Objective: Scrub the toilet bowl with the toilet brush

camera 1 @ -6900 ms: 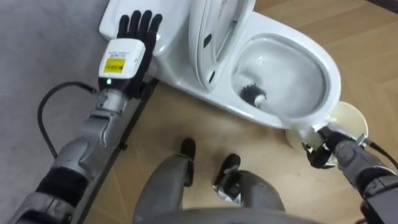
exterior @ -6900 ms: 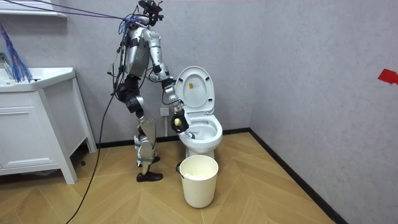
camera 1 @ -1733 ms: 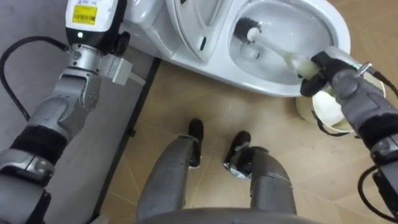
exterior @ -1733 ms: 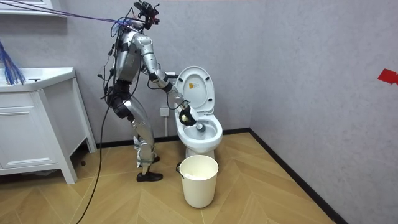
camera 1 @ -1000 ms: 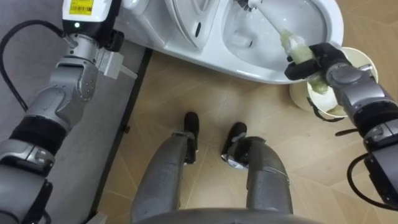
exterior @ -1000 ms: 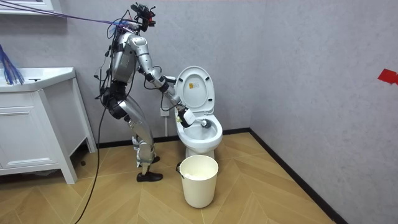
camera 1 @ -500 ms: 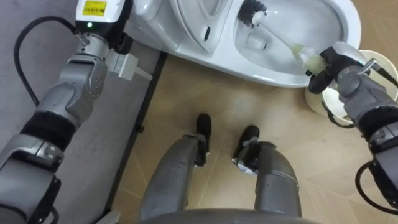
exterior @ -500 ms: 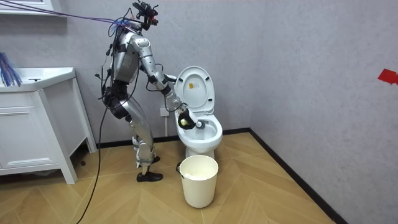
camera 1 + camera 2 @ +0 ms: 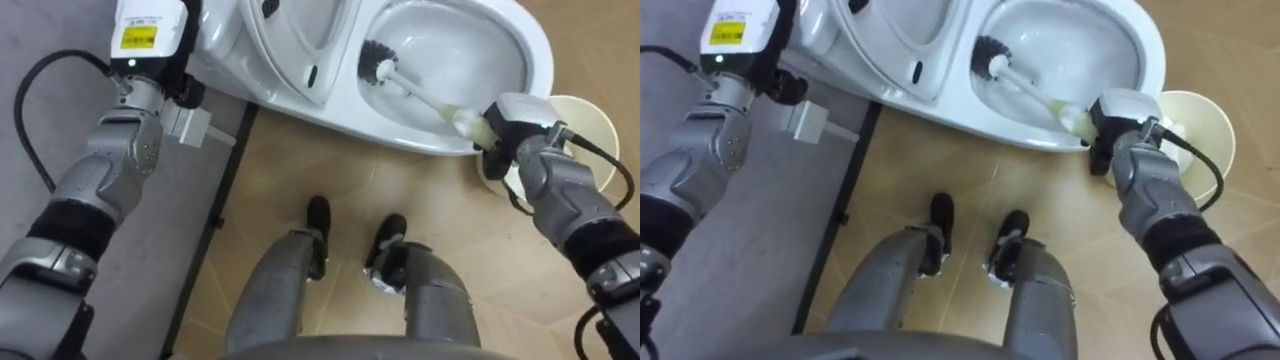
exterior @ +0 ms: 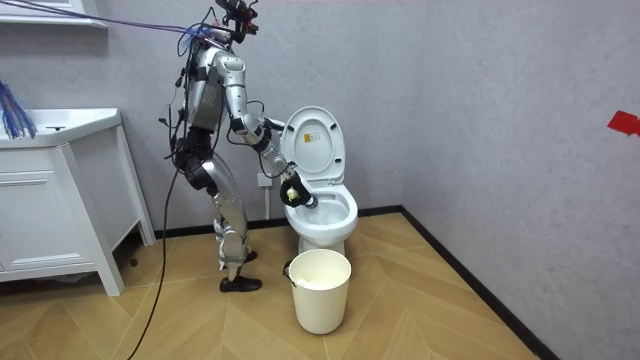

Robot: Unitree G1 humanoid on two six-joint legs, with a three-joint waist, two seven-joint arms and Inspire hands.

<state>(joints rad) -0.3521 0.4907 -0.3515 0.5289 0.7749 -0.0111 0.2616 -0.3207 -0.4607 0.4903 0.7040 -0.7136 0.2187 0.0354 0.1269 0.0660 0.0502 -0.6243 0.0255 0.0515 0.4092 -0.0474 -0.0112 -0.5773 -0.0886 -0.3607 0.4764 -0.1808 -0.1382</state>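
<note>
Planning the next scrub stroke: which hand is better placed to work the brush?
Right. The right hand grips the toilet brush, its head inside the toilet bowl; the left hand is up beside the tank.

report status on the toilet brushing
Right hand shut on brush, bristles inside toilet bowl. Left hand up by the tank. Bucket by right arm, nothing blocking.

Grey walls (image 10: 500,90), herringbone floor (image 10: 430,300), seemingly a white vanity (image 10: 50,210).
</note>
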